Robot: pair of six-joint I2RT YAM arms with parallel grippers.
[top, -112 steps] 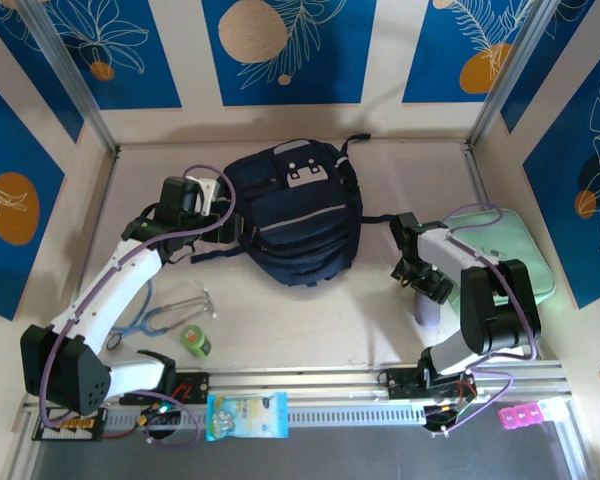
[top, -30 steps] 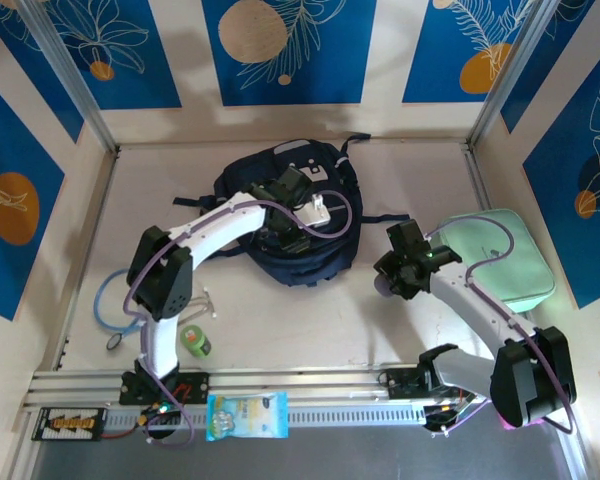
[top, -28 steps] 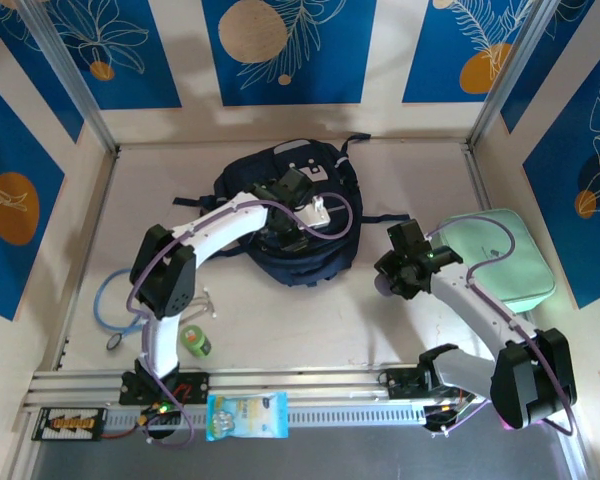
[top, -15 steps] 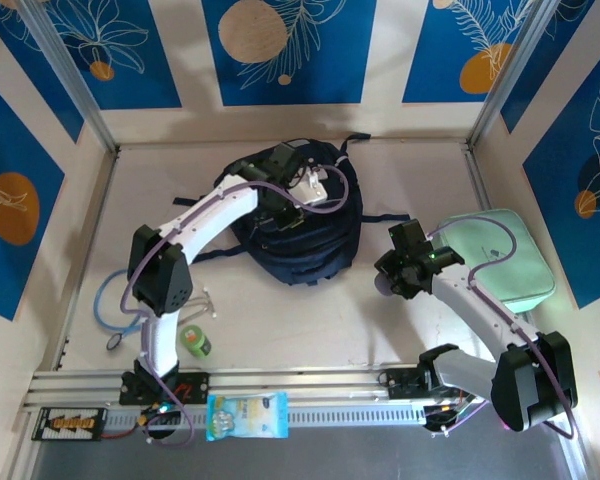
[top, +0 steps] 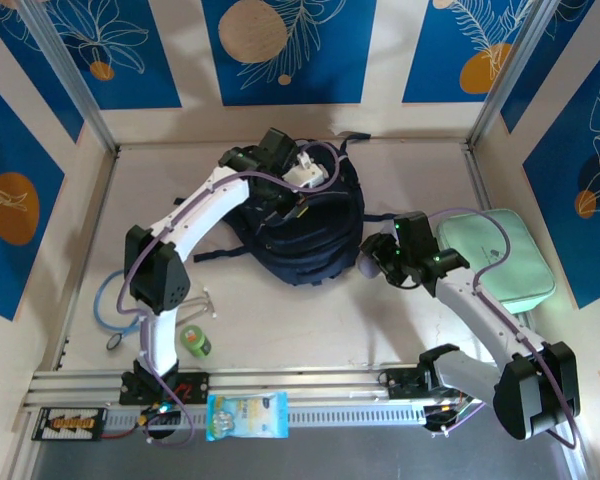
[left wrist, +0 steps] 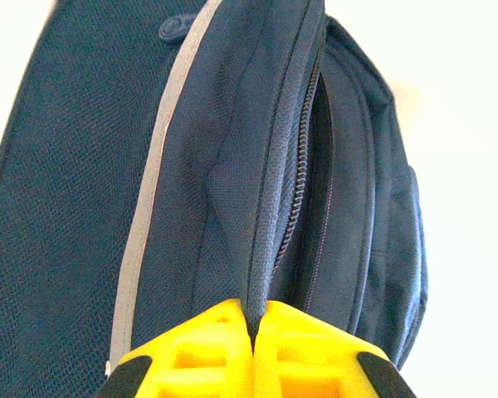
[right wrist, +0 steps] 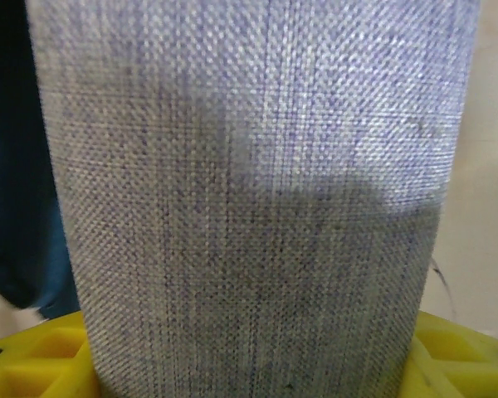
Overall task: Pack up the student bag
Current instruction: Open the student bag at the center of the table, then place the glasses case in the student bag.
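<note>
the left claw (left wrist: 253, 352) is pinched tight, its yellow fingers (left wrist: 191, 352) meeting on a ridge of navy cloth beside the zip (left wrist: 303, 191) of the student bag (left wrist: 75, 182). in the wrist view the zip stands parted, a dark slit running alongside its teeth. seen from above, this claw sits over the far half of the bag, which lies on the bench (top: 280, 320) about midway across, toward the back wall.

the right claw (right wrist: 257, 369) grips a grey woven case (right wrist: 249, 182), one finger on either side, held partway apart by the case's width. from above, it hangs at the bag's right edge with the case just beside the navy cloth; whether they touch i cannot tell.

the step in hand looks like opening the bag's mouth: the left claw takes the lip so the right can feed the case in. the slit seems narrow for that case, so the next move likely calls for drawing the lip up and away to widen it, then turning the case end-on to the gap. a mint-green pouch (top: 500, 262) lies to the right, and a green roll (top: 195, 342) lies near the front.
</note>
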